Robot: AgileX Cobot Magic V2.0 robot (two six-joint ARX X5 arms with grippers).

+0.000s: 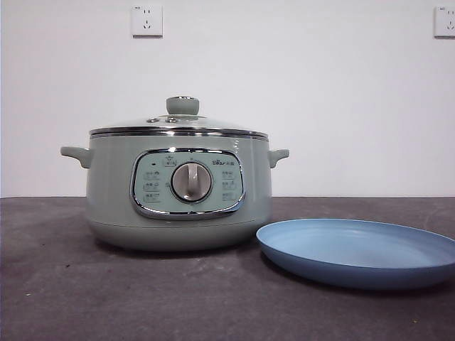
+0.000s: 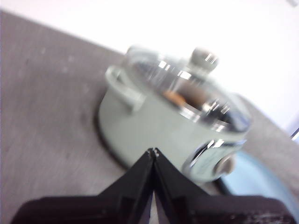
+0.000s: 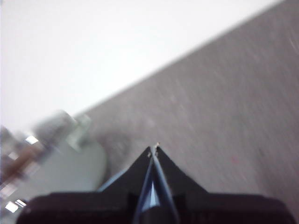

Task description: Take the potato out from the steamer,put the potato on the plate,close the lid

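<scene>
The dark grey table (image 1: 64, 284) carries everything, and the biggest thing on it is the steamer (image 1: 114, 206), a sage-green electric pot with a side handle at each end and a silver dial in its chrome-framed panel. Just beside it, at the side away from the left arm, lies the light-blue plate (image 1: 355, 249), bare and close to the pot's base. The glass lid (image 1: 178, 128) sits squarely on the pot's rim, its pale green knob upright. The potato (image 2: 177, 97) shows only in the left wrist view, as an orange-brown patch through the glass, so it is inside the steamer.

No step looks begun: the lid is on, the plate holds nothing. The left gripper (image 2: 153, 151) hangs above the table near the pot's handle side, its jaws pressed together with nothing between them. The right gripper (image 3: 154, 148) is out over bare table beyond the pot, jaws likewise together and empty.

The next move, as I judge it, calls for one gripper to spread, settle over the knob, pinch it and lift the lid straight up.
</scene>
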